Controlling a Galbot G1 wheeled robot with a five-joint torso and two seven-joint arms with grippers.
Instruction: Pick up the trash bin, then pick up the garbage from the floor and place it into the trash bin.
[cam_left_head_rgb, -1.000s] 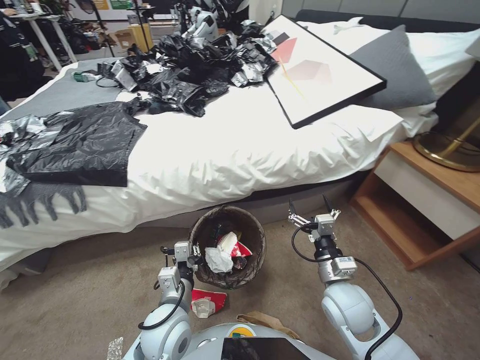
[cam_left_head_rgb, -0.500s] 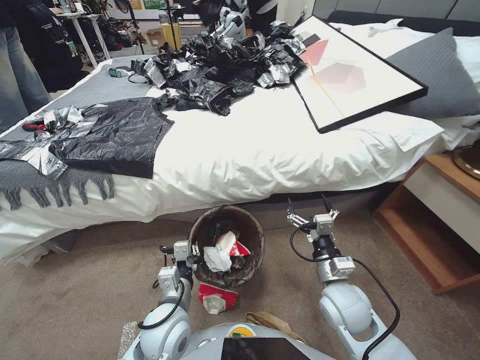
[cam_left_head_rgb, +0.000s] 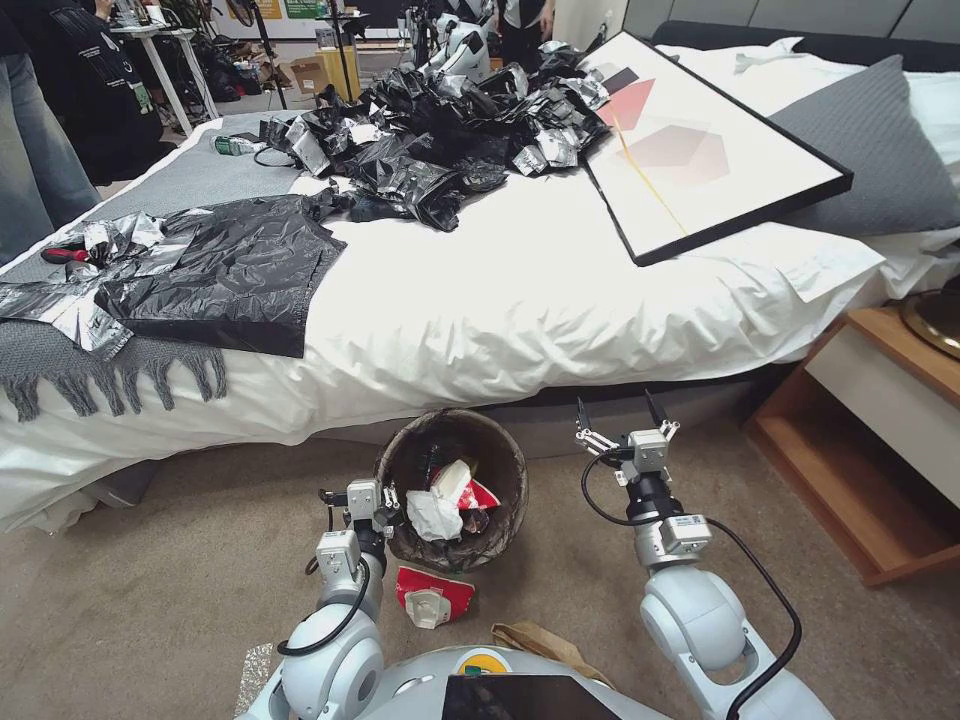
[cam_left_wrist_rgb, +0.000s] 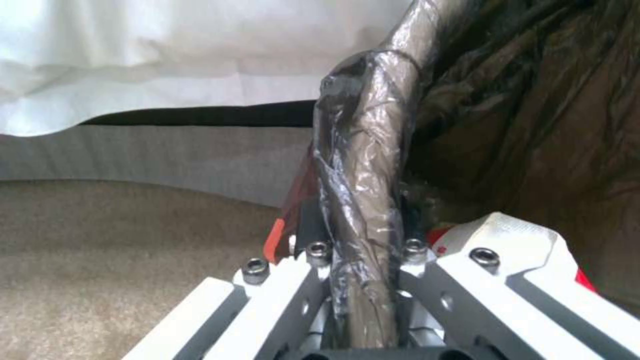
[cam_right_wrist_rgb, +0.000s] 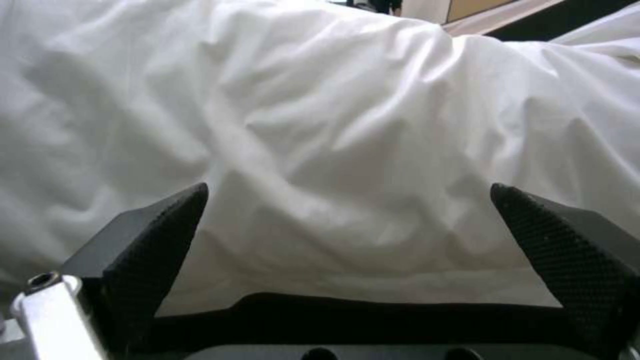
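Little had changed since half a second earlier: left gripper (cam_left_head_rgb: 385, 503) fingers clamped the trash bin (cam_left_head_rgb: 452, 488) rim, right gripper (cam_left_head_rgb: 620, 413) wide and empty, red packet (cam_left_head_rgb: 432, 592) unpicked on carpet.

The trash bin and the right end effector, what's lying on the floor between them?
Nothing: in the head view the carpet between the trash bin and the open right end effector is bare.

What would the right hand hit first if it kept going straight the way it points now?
Most likely the white duvet hanging over the bed's side. The right hand is open and empty, aimed at that cloth, with nothing between them. How far off the cloth is remains unclear.
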